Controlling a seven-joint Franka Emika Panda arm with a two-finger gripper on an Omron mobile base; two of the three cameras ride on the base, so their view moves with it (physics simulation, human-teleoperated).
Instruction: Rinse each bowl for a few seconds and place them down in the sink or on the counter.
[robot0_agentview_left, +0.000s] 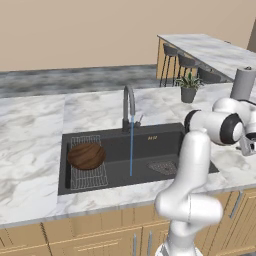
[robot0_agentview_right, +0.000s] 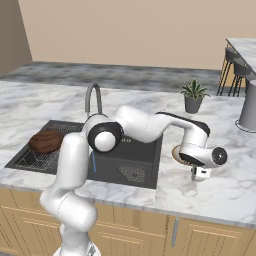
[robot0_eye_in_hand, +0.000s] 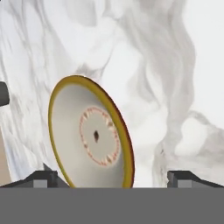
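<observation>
step: reaching for second bowl | small bowl (robot0_eye_in_hand: 89, 138) on counter (robot0_agentview_right: 220, 192) right of sink (robot0_agentview_left: 165, 150), under gripper (robot0_eye_in_hand: 113, 177) | fingers spread wide, nothing held | wooden bowl (robot0_agentview_left: 86, 155) on sink rack, tap running | next: lower, close on rim

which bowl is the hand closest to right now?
The smaller tan bowl on the counter right of the sink, directly under the open hand. The dark brown bowl sits on the sink's wire rack, far off.
</observation>
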